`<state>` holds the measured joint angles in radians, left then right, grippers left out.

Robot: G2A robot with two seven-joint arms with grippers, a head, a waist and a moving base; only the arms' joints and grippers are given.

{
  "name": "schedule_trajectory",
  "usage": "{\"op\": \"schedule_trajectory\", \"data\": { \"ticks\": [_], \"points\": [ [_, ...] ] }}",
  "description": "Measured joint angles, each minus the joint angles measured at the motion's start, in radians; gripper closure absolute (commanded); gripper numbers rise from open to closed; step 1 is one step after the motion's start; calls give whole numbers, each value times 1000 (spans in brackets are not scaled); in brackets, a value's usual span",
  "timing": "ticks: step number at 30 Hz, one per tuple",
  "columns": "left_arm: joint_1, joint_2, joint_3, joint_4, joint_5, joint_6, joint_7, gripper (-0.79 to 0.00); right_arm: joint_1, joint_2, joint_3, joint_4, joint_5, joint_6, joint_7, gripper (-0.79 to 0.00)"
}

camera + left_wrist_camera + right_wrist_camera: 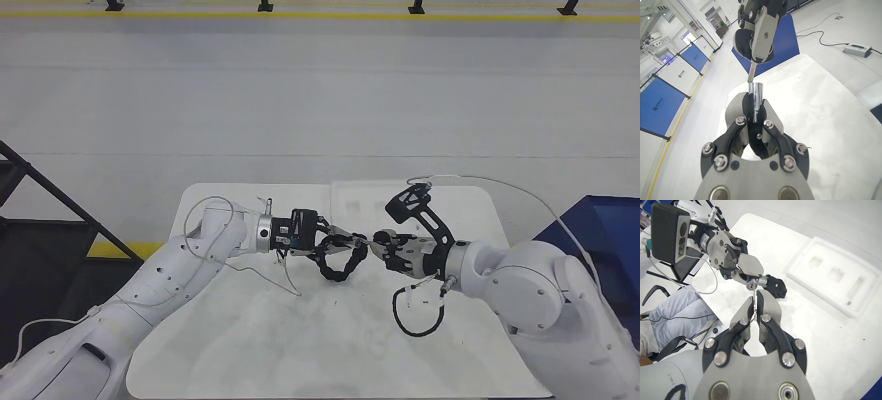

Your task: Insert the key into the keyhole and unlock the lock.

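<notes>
Left end effector [753,102] is noted clenched on the lock [755,94], held above the table [300,340]. Just right of the lock, the key [752,73] is presented nearly along the lock's long axis, tip at the keyhole [750,286]; depth of entry cannot be told. The key is gripped by the right end effector [755,296]. Beyond the lock, a foam tray [804,260] is logged: three recesses, a dark speck in one.
</notes>
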<state>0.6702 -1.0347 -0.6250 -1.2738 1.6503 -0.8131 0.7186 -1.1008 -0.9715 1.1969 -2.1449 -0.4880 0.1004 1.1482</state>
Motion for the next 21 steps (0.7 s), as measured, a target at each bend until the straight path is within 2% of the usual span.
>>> {"op": "schedule_trajectory", "data": {
  "ticks": [7, 12, 21],
  "points": [
    [0, -3, -11, 7, 23, 12, 10, 0, 5, 0, -5, 5, 9, 0, 14, 0],
    [-10, 1, -9, 12, 116, 39, 60, 0, 12, 0, -16, 8, 24, -14, 31, 0],
    [-13, 6, -13, 25, 190, 55, 116, 0, 29, 0, -34, 8, 20, -13, 55, 0]
  ]
}}
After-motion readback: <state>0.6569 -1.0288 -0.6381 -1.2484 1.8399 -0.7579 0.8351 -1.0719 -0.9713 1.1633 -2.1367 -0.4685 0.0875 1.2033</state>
